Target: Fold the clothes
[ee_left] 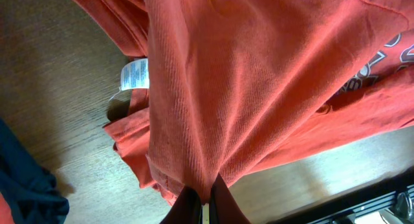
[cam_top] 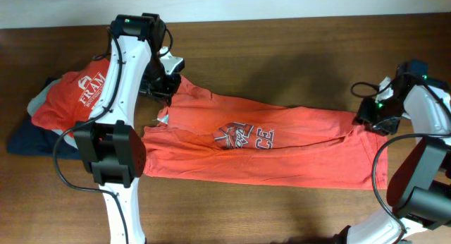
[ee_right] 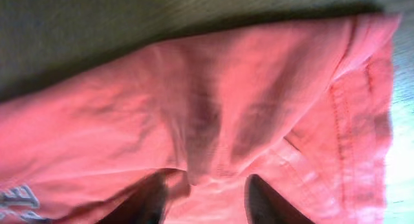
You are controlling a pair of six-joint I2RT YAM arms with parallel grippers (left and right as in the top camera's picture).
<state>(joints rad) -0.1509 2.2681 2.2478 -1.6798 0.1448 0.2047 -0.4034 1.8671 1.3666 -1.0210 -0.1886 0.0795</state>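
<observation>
The orange-red T-shirt (cam_top: 282,149) lies stretched in a long band across the table, with part of its navy-and-white print (cam_top: 243,137) showing. My left gripper (cam_top: 167,85) is at its left end, shut on a pinch of the cloth (ee_left: 206,188) and lifting it. The white neck tag (ee_left: 134,75) hangs beside that fold. My right gripper (cam_top: 368,116) is at the shirt's right end. Its fingers (ee_right: 207,195) are spread apart over the cloth (ee_right: 213,114), with a small ridge of fabric between them.
A folded red shirt with a white "FRAM" logo (cam_top: 77,96) lies on folded navy (cam_top: 28,138) and grey (cam_top: 39,97) garments at the far left, close to my left arm. The wooden table (cam_top: 282,53) shows behind and in front of the shirt.
</observation>
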